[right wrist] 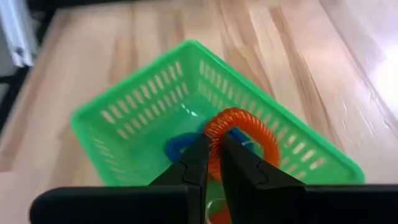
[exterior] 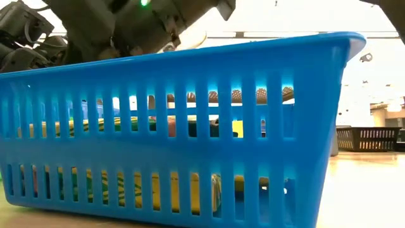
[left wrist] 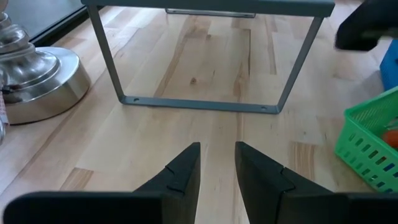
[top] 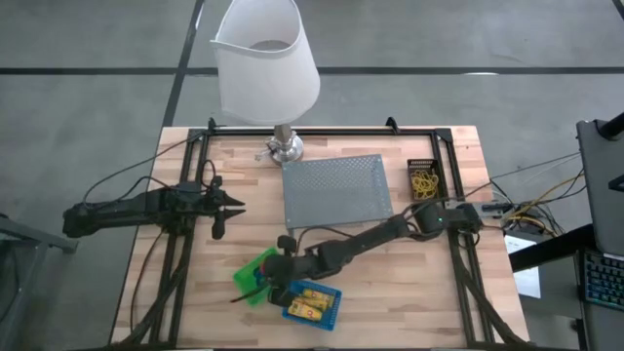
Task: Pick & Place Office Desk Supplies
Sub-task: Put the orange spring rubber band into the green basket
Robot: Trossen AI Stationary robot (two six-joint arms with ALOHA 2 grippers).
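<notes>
the right gripper (right wrist: pixel 211 163) hangs over the green bin (right wrist: pixel 205 118), fingers pinched on an orange-red coiled loop (right wrist: pixel 239 134); it looks poised to drop the loop there, beside a blue loop (right wrist: pixel 180 148) already on the bin's floor, so loops seem to be sorted into green. in the high view the green bin (top: pixel 255 275) sits at about six o'clock on the table, with the blue bin (top: pixel 314 303) of yellow sticks (top: pixel 310 301) just at its four o'clock. the black bin (top: pixel 424 180) with rubber bands (top: pixel 423 185) stands near three o'clock. the left gripper (top: pixel 226 205) waits at nine o'clock, fingers slightly apart, holding nothing. the surface is pale wood planking (top: pixel 390 283); a grey mesh tray (top: pixel 336 188) lies mid-table, a white-shaded lamp (top: pixel 265 58) at twelve. beyond is grey floor.
</notes>
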